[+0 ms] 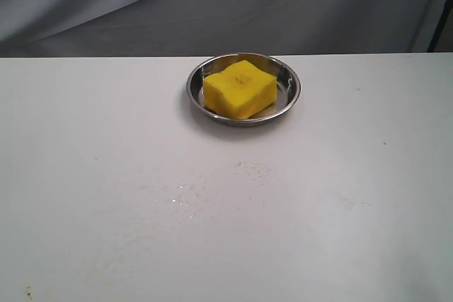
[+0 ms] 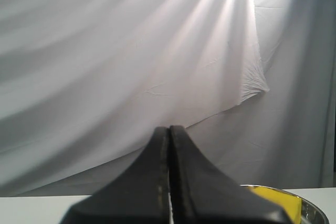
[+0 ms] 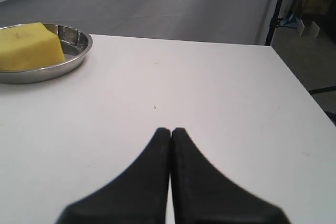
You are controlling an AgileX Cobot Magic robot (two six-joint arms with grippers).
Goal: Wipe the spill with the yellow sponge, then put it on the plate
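Yellow sponge (image 1: 239, 88) lies inside the plate (image 1: 290, 90), flat on the dish floor, with bare steel showing around it up to the raised rim. Neither claw shows in the exterior view, so we place things from the wrist views.

From the right claw (image 3: 170, 129), the plate is ahead and off toward the middle of the table (image 3: 210, 87), well apart from the fingertips. Between this claw and the plate we see only bare white tabletop, with one tiny dark speck ahead of the tips. The table's far edge runs just behind the plate. Its side edge falls away on the other side of this claw, with grey floor (image 3: 184, 3) beyond, and the two edges meet in a corner ahead of it.

Both fingers of the right claw are pressed together along their whole visible length, pinching nothing and touching nothing we can see.

The left claw (image 2: 169, 129) points at the hanging grey cloth (image 2: 131, 51). A sliver of the plate's rim and of the sponge shows beyond its fingers, off to one side and partly hidden by them. Its fingers are also pressed together, with only a hairline seam between them and nothing gripped.

On the table in front of the plate, the spill (image 1: 251, 169) shows only as faint brownish specks, with a few wet glints just beside them.
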